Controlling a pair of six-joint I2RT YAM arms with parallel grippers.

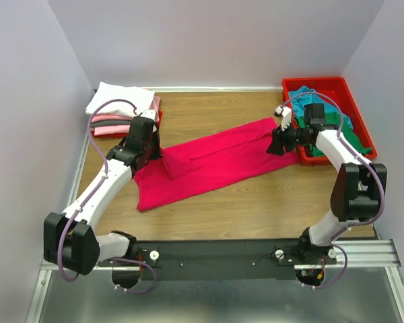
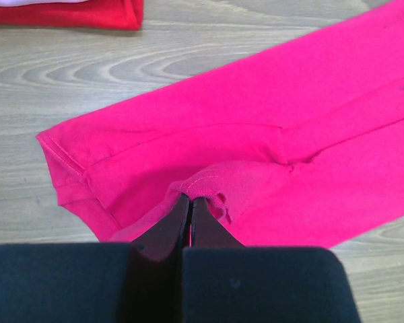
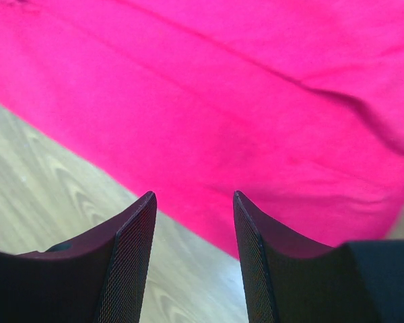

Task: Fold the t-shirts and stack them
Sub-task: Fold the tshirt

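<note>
A crimson-pink t-shirt (image 1: 212, 163) lies folded lengthwise in a long strip across the wooden table, from lower left to upper right. My left gripper (image 2: 190, 197) is shut on a pinched fold of its cloth (image 2: 215, 185) near the left end, beside a sleeve (image 2: 71, 158). In the top view the left gripper (image 1: 155, 153) sits at the strip's left part. My right gripper (image 3: 194, 196) is open and empty, just above the shirt's right end (image 3: 256, 114) and its edge; in the top view the right gripper (image 1: 277, 141) is there. Folded white and pale pink shirts (image 1: 121, 101) are stacked at the back left.
A red plastic tray (image 1: 337, 87) at the back right holds teal and green shirts (image 1: 323, 118). A folded red shirt (image 2: 87, 17) lies under the folded stack at the back left. Grey walls enclose the table on three sides.
</note>
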